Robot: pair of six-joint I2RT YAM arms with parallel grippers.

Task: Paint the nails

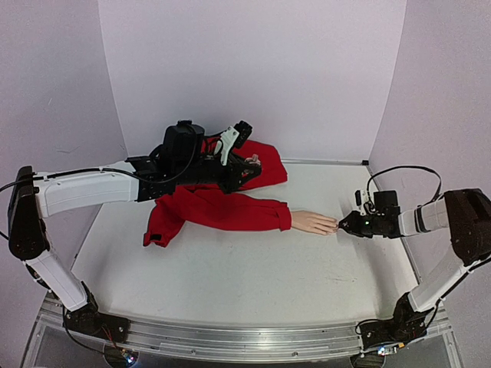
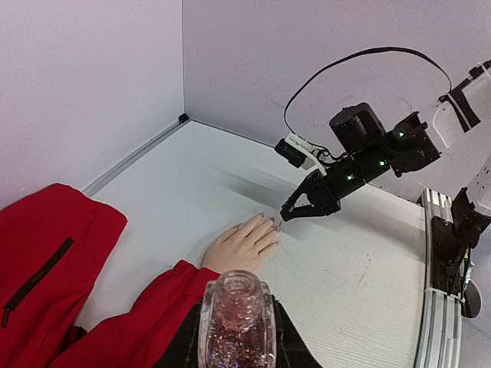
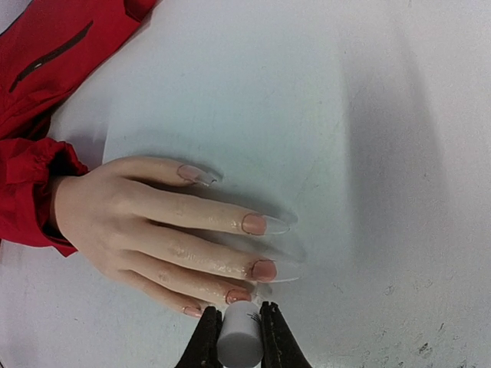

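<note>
A pale mannequin hand [image 1: 311, 222] in a red sleeve [image 1: 222, 208] lies flat mid-table, fingers pointing right. Its nails [image 3: 264, 270] show pinkish polish near the cuticle with long clear tips. My right gripper [image 3: 239, 345] is shut on a white brush cap [image 3: 239, 333], hovering at the ring and little fingertips; the brush itself is hidden under the cap. From the left wrist view that gripper [image 2: 295, 211] touches the fingertips [image 2: 272, 225]. My left gripper [image 2: 236, 341] is shut on an uncapped bottle [image 2: 236, 314] of pink glitter polish, held upright above the sleeve at the back left.
The rest of the red jacket [image 1: 261, 165] is bunched at the back under the left arm [image 1: 84, 192]. White walls close in the back and both sides. A metal rail [image 1: 245, 337] runs along the near edge.
</note>
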